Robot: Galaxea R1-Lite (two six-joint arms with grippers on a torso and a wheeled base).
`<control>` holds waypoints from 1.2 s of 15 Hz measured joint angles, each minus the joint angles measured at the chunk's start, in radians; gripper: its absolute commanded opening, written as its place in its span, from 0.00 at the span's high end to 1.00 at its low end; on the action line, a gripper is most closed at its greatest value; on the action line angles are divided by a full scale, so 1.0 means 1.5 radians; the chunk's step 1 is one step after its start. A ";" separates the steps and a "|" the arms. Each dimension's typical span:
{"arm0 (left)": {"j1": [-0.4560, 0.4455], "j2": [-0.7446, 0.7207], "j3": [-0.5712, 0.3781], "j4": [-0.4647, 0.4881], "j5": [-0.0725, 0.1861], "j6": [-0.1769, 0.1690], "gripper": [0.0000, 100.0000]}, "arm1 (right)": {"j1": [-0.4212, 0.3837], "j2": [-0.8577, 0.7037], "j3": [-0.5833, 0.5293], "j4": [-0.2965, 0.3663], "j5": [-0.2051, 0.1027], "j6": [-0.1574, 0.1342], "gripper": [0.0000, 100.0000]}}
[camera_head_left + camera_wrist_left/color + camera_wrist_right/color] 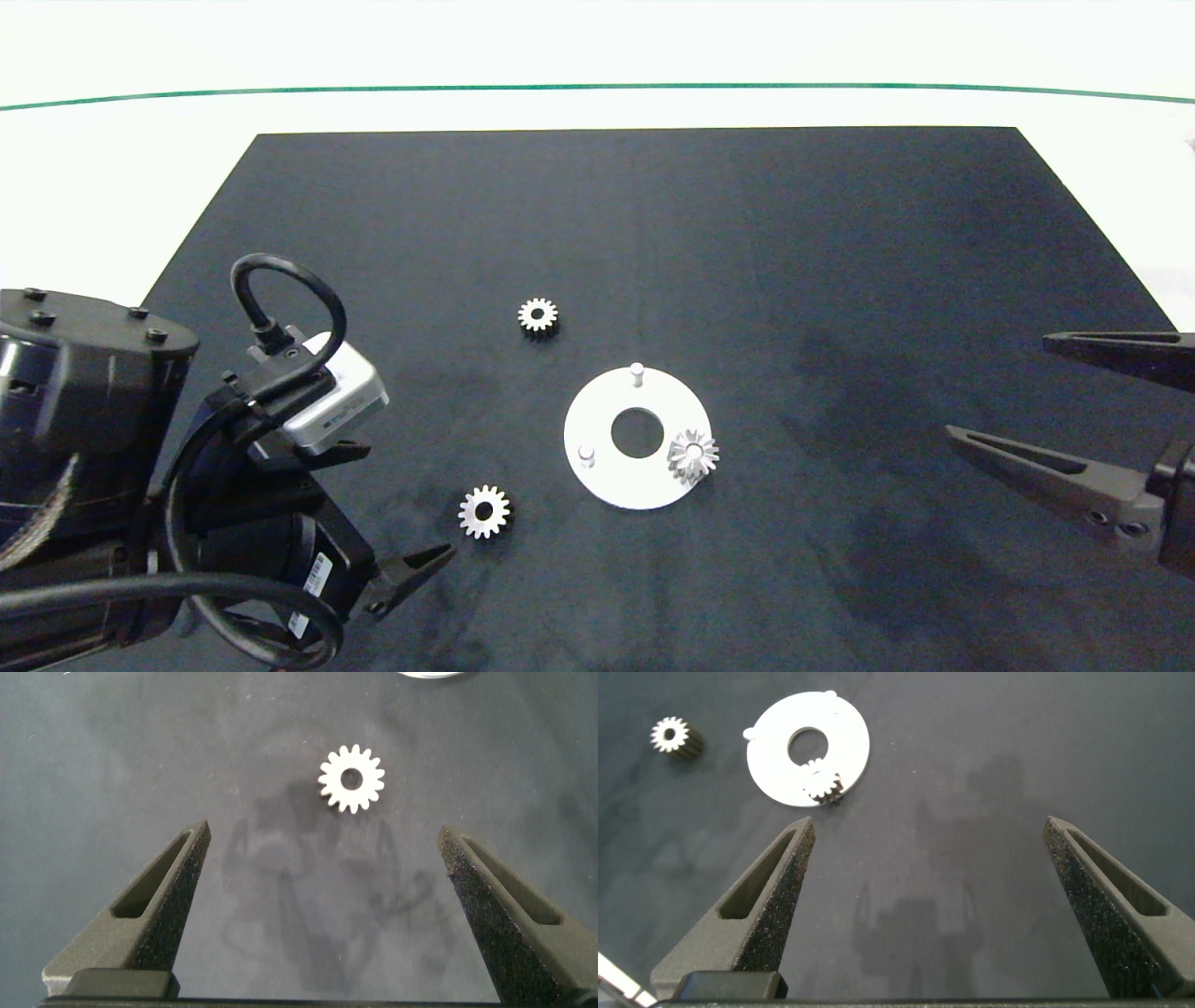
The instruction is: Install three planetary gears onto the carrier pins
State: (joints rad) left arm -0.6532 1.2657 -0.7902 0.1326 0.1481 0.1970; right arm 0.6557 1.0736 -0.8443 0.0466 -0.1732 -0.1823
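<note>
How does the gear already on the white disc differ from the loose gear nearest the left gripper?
The gear on the disc sits on one of the pins, at the disc's edge nearer the right gripper; the loose gear lies flat on the black mat. The loose gear's centre hole is open and dark, while the mounted gear's is filled by the pin. Only the loose one lies just ahead of the open left gripper. Both are small, silvery and toothed.

Bright overhead light washes out the white table edge (112,177), and soft shadows, perhaps doubled, mark the dark mat (840,280).

One gear (693,455) sits on the white disc (607,476).
</note>
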 measured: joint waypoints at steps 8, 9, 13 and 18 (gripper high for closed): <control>-0.003 0.045 0.003 -0.044 0.001 -0.006 0.00 | 0.006 -0.002 0.013 -0.001 0.001 -0.005 0.00; -0.003 0.052 0.005 -0.046 0.001 -0.010 0.00 | 0.006 -0.002 0.015 0.000 0.000 -0.006 0.00; -0.038 0.079 0.010 -0.074 0.001 -0.055 0.00 | 0.005 -0.004 0.019 -0.002 -0.002 -0.018 0.00; -0.085 0.109 0.030 -0.120 0.004 -0.063 0.00 | 0.005 -0.008 0.019 -0.004 -0.003 -0.018 0.00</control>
State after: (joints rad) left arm -0.7802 1.4287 -0.7460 -0.0470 0.1534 0.1030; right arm 0.6634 1.0611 -0.8164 0.0413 -0.1770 -0.2100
